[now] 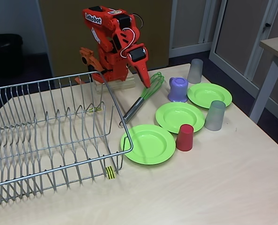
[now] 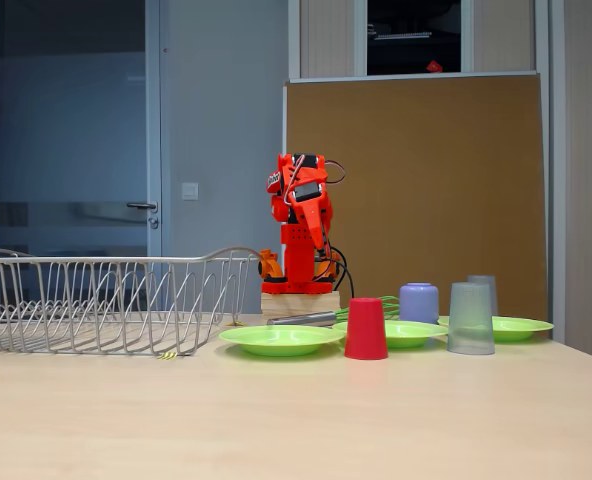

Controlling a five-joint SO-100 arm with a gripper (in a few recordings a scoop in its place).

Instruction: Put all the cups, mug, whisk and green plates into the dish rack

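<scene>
So far nothing has gone in: the dish rack (image 1: 50, 136) holds none of the task's things, and every one of them sits on the desk (image 1: 214, 187) outside it.

The arm is folded up over its base, the fingers (image 1: 145, 78) pointing down just above the whisk (image 1: 143, 96). They look drawn together with nothing between them, though at this size I can't tell for sure.

The whisk lies directly under the fingertips, its green wires nearest them and its silver handle running away toward the rack's near corner. In that fixed view the mug (image 1: 178, 89) stands just to the right of the fingers. One grey cup (image 1: 195, 71) is beyond the mug, and the other grey cup (image 1: 215, 115) and the red cup (image 1: 184, 137) are well apart from the fingers. All three cups are upside down.

The three green plates (image 1: 148, 143) lie flat in a line from the rack's corner off to the right, farther from the fingers than the whisk is. All eight things are left to move.

White lettering on the arm's top link looks like "LeRobot". The rack's yellow-and-black striped tag (image 1: 110, 172) carries no text that I can read.
</scene>
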